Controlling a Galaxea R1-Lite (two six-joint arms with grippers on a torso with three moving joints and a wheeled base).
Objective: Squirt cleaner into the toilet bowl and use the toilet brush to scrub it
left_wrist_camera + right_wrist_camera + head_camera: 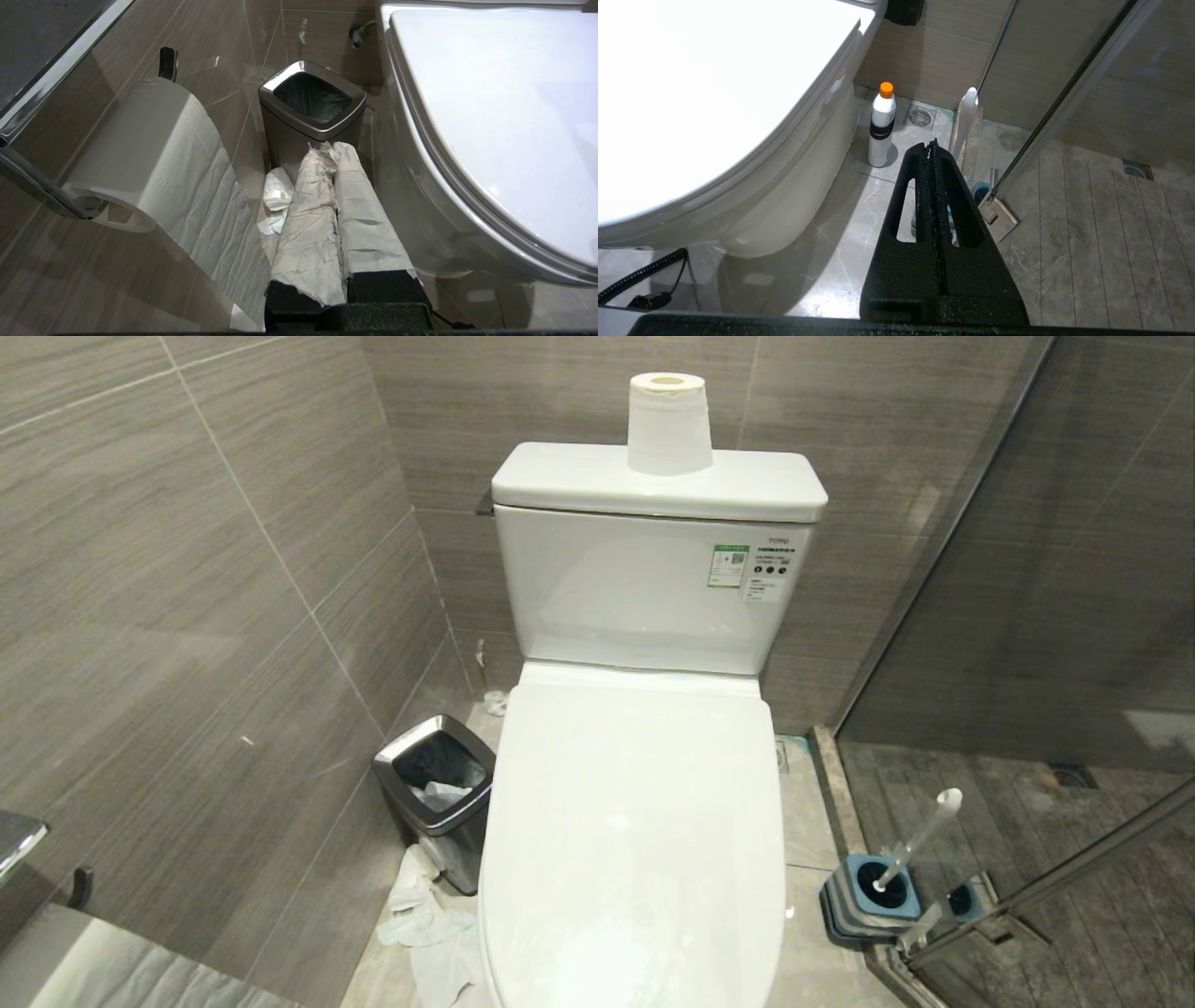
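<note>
The toilet bowl (635, 821) stands in the middle with its white lid down, so the basin is hidden and no cleaner liquid shows. The toilet brush (920, 835) leans in its blue-and-grey holder (873, 896) on the floor at the right, by the glass door. A white bottle (882, 126) with an orange cap stands on the floor next to the toilet's base. My left gripper (331, 147), wrapped in pale paper, is shut and empty, low beside the toilet (490, 116) on the bin's side. On the brush's side my black right gripper (931, 144) is also shut and empty. Neither arm appears in the head view.
A steel-rimmed bin (434, 784) stands left of the toilet with crumpled paper (425, 924) on the floor by it. A paper roll (667, 425) sits on the tank, another roll (154, 154) hangs on the left wall. The glass shower door's rail (1074, 868) runs close behind the brush.
</note>
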